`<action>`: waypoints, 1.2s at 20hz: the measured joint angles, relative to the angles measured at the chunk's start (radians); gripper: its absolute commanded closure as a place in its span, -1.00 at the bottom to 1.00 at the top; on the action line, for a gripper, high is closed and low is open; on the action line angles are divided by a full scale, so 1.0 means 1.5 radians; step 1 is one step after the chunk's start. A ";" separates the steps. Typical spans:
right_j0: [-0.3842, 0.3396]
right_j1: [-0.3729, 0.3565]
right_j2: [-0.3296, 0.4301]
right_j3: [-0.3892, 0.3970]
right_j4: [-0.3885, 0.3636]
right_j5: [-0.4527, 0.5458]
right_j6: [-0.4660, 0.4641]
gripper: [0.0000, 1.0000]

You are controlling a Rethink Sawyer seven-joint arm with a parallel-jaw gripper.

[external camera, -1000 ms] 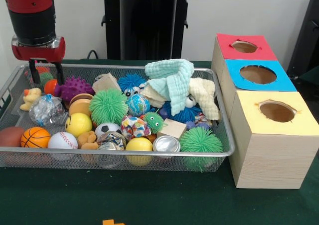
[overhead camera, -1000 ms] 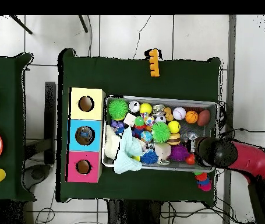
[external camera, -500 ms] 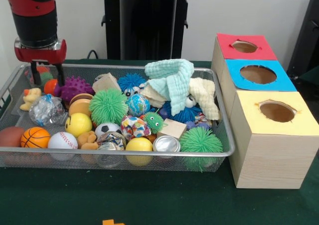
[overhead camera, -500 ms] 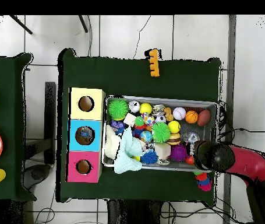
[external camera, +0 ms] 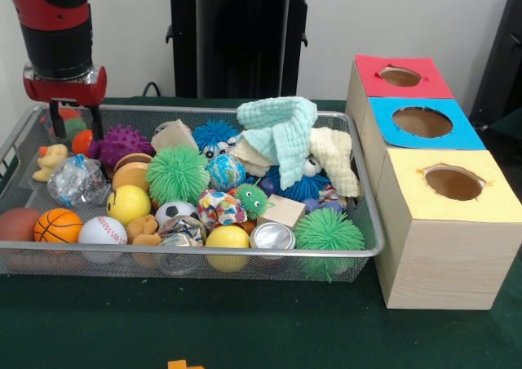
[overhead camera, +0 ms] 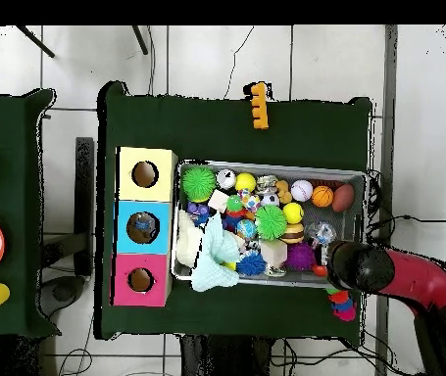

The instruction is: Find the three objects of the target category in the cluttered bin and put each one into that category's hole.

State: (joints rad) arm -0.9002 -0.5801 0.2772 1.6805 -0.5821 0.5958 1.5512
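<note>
**Observer:** What is the arm doing right now?

**Operator:** I am holding the gripper (external camera: 75, 127) over the back corner of the wire bin (external camera: 204, 258), at the end farthest from the three boxes. Its two dark fingers (external camera: 97, 122) are hanging spread apart with nothing between them. The tips are sitting at about rim height.

**Observer:** What is lying under it?

**Operator:** I am looking at a small orange ball (external camera: 81, 142) just below and between the fingers, in front of a green and red item I cannot identify. A purple spiky ball (external camera: 122, 144) is lying just beside the right-hand finger as the front view shows it, towards the boxes.

**Observer:** Which one are you going for?

**Operator:** I am not told the category, so I am judging only by position. The orange ball is lying nearly straight down. Being round, it has no long axis to line up with, so I am expecting a plain descent.

**Observer:** And the holes?

**Operator:** The red box (external camera: 400, 76), blue box (external camera: 422, 122) and yellow box (external camera: 453, 182) are standing in a row beyond the bin's opposite end, well apart from the gripper. In the overhead view the arm (overhead camera: 413, 281) is reaching in from the bin's far side from them.
</note>
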 measured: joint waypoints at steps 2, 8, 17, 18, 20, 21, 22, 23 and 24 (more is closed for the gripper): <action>0.005 0.001 -0.004 0.000 0.000 0.000 0.000 -1.00; 0.008 0.006 -0.010 0.000 0.000 -0.007 0.000 -1.00; 0.008 0.097 -0.026 -0.044 0.000 -0.067 0.000 -1.00; 0.008 0.103 -0.027 -0.047 0.000 -0.072 0.000 -1.00; 0.008 0.117 -0.027 -0.055 0.001 -0.081 0.000 -1.00; 0.008 0.125 -0.026 -0.061 0.004 -0.085 0.000 -1.00; 0.008 0.125 -0.027 -0.063 0.005 -0.085 0.000 -1.00; 0.007 0.125 -0.027 -0.065 0.008 -0.085 0.000 -1.00; 0.007 0.125 -0.027 -0.066 0.009 -0.085 0.000 -1.00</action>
State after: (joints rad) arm -0.8889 -0.3922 0.2367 1.5819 -0.5684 0.4688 1.5514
